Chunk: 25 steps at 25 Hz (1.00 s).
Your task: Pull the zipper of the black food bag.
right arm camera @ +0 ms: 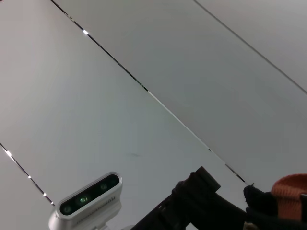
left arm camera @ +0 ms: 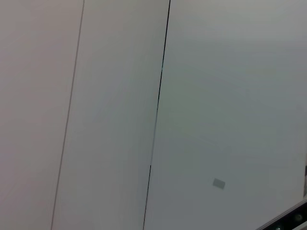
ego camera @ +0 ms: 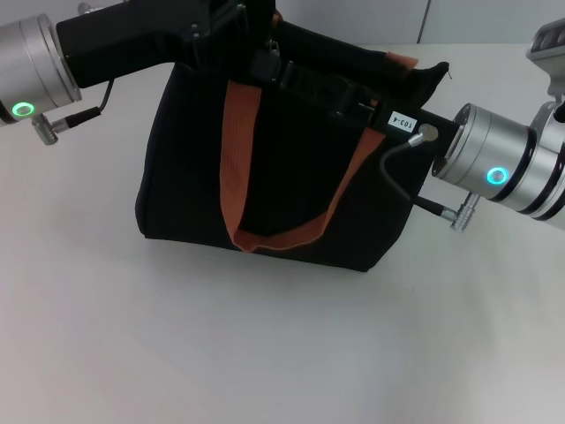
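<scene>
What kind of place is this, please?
Probably a robot test lab, not a home: the black food bag stands alone on a plain white table, with bare pale wall panels behind it and two arms reaching over the bag.

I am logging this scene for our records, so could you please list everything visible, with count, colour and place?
black food bag: one, black, standing upright on the table at the centre of the head view.
strap handles: two, rust-orange; one hangs in a loop down the bag's near face, the other peeks over the far top corner.
zipper: not visible, hidden behind the grippers on the bag's top edge.
table: one, white, under the bag.
wall panels: pale grey with dark seams, filling both wrist views.
left gripper: one, black, at the bag's top, left end.
right gripper: one, black, on the bag's top edge, right of centre.
</scene>
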Each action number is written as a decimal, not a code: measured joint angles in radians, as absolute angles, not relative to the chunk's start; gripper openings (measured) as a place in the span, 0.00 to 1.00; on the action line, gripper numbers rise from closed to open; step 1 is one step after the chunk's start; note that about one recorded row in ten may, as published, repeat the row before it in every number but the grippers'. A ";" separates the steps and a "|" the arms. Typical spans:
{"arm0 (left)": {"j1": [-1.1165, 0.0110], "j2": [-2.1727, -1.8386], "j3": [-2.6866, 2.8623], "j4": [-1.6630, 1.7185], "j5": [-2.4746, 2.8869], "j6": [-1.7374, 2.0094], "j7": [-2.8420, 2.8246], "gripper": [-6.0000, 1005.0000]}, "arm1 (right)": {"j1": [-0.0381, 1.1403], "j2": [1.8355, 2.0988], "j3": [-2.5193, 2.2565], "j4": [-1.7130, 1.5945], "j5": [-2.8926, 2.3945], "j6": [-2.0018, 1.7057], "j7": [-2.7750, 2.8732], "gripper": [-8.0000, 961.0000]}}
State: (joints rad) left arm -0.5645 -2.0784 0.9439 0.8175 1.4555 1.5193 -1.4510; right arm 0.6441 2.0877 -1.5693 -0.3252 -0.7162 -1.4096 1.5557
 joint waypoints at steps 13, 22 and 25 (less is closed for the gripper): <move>-0.564 -2.078 0.945 0.817 1.454 1.519 -1.441 0.10 | 0.649 2.090 -1.550 -0.329 -0.714 -1.378 1.549 0.51; -0.567 -2.078 0.945 0.816 1.445 1.519 -1.440 0.11 | 0.652 2.089 -1.550 -0.326 -0.717 -1.377 1.549 0.15; -0.567 -2.079 0.945 0.816 1.443 1.519 -1.440 0.11 | 0.652 2.088 -1.553 -0.326 -0.720 -1.377 1.549 0.02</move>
State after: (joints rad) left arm -0.5668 -2.0785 0.9449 0.8159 1.4435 1.5185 -1.4404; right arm 0.6524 2.0878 -1.5529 -0.3264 -0.7199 -1.3767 1.5489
